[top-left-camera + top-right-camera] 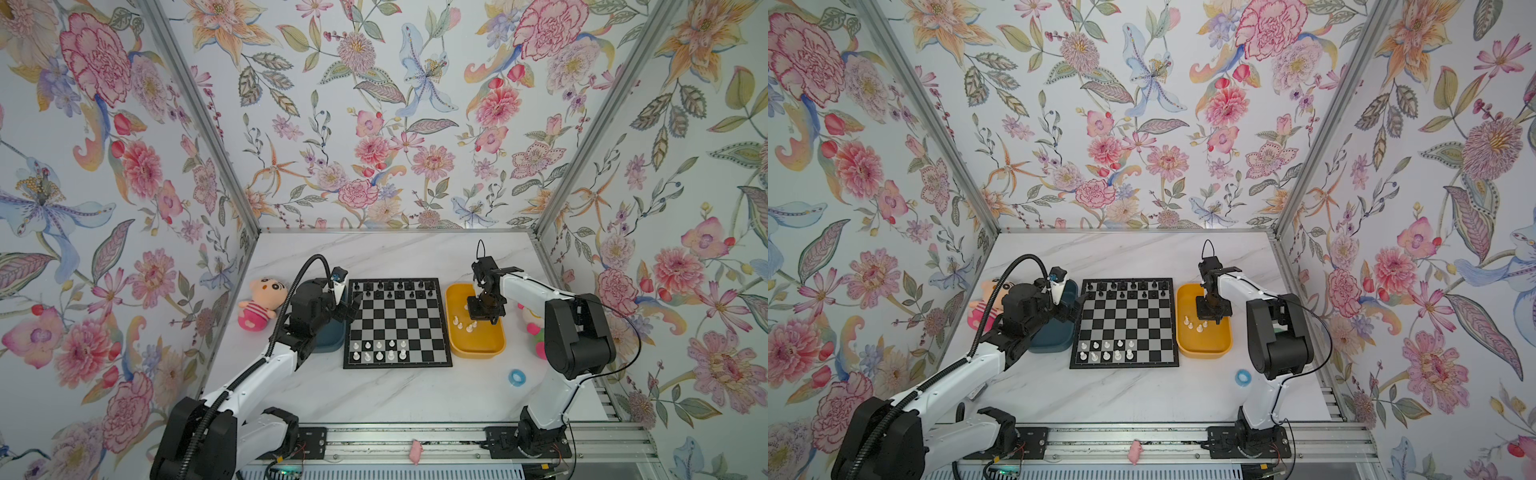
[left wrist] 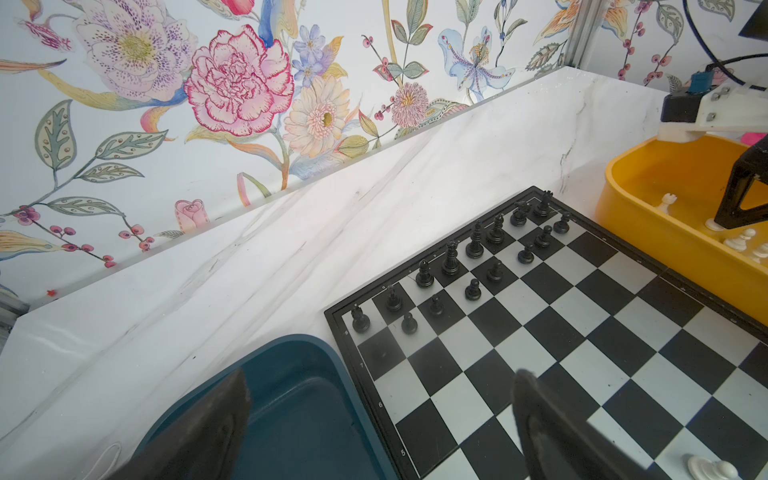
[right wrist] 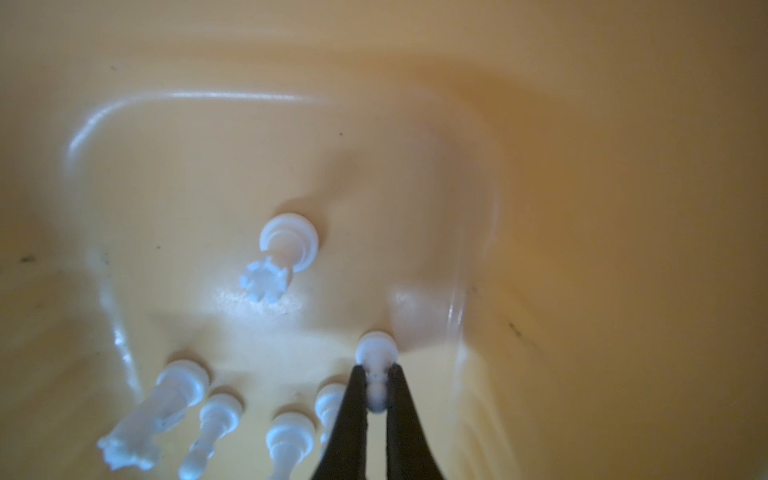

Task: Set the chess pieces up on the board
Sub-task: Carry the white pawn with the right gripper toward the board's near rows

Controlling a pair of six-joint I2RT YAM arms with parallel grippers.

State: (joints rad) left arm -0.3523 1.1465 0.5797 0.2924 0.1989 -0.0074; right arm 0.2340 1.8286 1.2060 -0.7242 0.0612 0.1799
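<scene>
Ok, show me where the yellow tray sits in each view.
Top view: yellow tray, right of the board.
Top view: tray, right of the board.
Left wrist: tray beside the board.
Right wrist: tray fills the picture.
Shared landmark: right gripper inside it, shut on a white piece.

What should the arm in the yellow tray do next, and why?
Probably lift straight up. The right gripper has its fingers closed on a white piece standing in the tray, with other pieces close beside it. A straight lift should clear them before carrying it to the board, whose near rows have free squares.
</scene>
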